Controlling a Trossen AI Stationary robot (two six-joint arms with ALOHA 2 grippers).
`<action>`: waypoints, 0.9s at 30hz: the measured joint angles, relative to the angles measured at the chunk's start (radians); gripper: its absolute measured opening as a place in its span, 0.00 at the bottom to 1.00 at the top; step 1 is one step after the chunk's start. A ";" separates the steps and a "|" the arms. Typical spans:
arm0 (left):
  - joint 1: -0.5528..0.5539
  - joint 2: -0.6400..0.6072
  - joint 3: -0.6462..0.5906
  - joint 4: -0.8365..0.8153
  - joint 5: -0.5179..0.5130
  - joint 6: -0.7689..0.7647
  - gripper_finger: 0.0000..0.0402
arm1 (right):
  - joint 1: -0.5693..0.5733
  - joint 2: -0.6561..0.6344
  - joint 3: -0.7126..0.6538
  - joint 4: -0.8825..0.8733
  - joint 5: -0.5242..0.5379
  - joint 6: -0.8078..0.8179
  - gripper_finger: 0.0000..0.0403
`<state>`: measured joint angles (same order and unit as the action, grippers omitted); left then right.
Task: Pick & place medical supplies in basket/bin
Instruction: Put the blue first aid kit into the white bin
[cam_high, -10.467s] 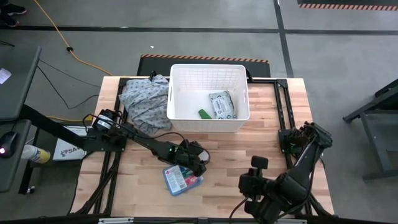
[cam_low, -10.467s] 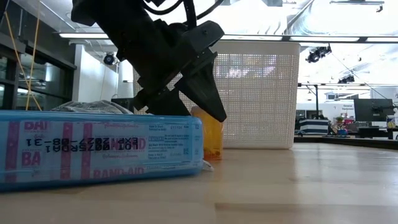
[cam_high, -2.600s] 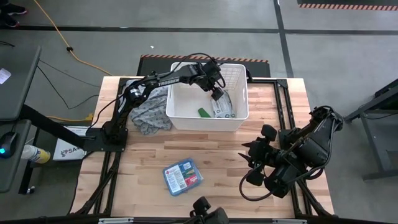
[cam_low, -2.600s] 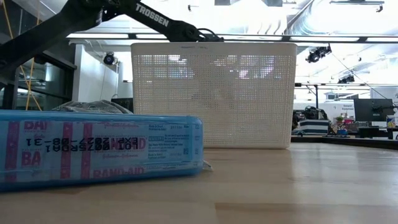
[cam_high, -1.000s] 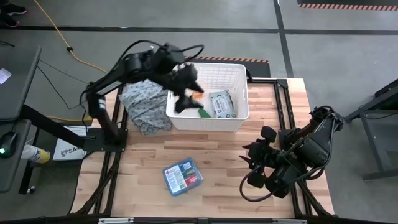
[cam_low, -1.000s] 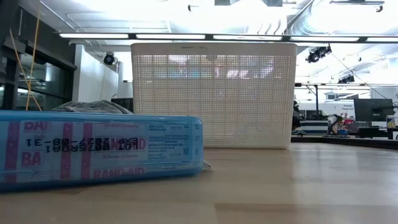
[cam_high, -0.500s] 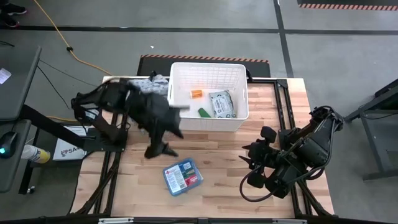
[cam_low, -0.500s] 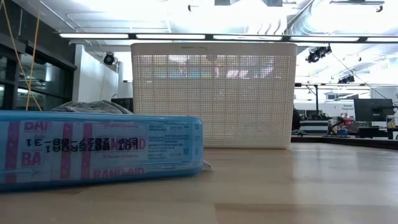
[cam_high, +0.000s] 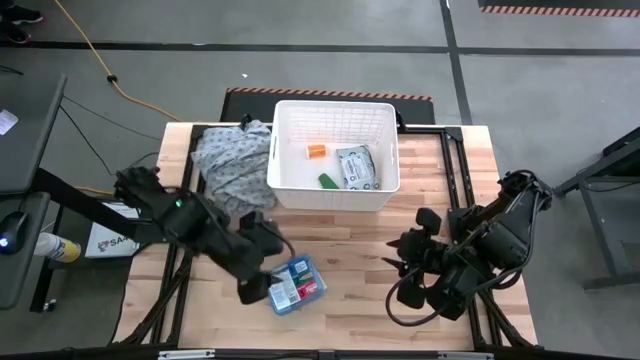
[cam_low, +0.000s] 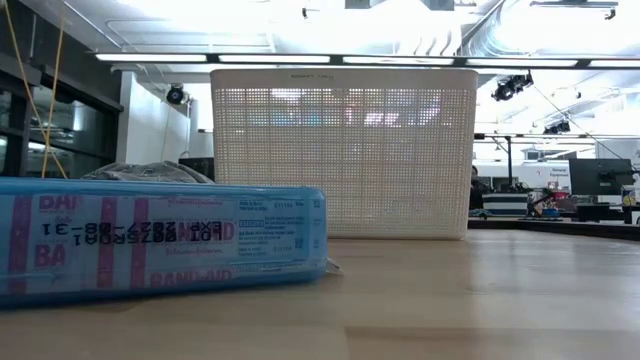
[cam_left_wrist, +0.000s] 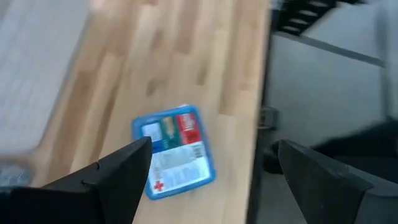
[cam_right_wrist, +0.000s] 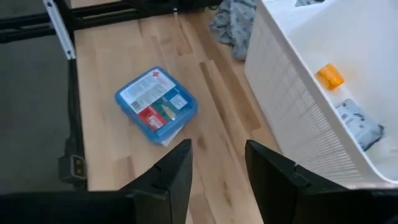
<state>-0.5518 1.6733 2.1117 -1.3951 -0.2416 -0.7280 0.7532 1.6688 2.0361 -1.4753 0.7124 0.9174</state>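
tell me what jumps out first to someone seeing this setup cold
The white basket at the table's far edge stands out first, already holding an orange item, a green item and a grey-white packet. Next comes the blue first-aid box, alone on the wood near the front, with the left gripper open well above the table. The right gripper waits open off to the right, and a patterned cloth heap lies left of the basket.

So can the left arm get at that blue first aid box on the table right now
Probably yes. The left gripper hangs open well above the level of the blue first-aid box, which lies flat on bare wooden table with nothing on top of it. The basket and cloth heap sit farther back, out of the way.
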 joint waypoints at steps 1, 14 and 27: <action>-0.012 0.000 -0.021 -0.002 -0.024 -0.035 0.95 | 0.000 -0.001 -0.010 0.014 -0.006 0.004 0.35; -0.093 0.000 -0.365 -0.015 -0.143 -0.449 0.95 | 0.000 0.000 -0.321 0.267 -0.079 0.029 0.35; -0.093 0.000 -0.674 0.115 -0.132 -0.679 0.95 | -0.001 0.000 -0.583 0.444 -0.124 0.297 0.35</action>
<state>-0.6445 1.6737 1.4374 -1.2796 -0.3738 -1.4070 0.7521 1.6688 1.4526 -1.0311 0.5883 1.2146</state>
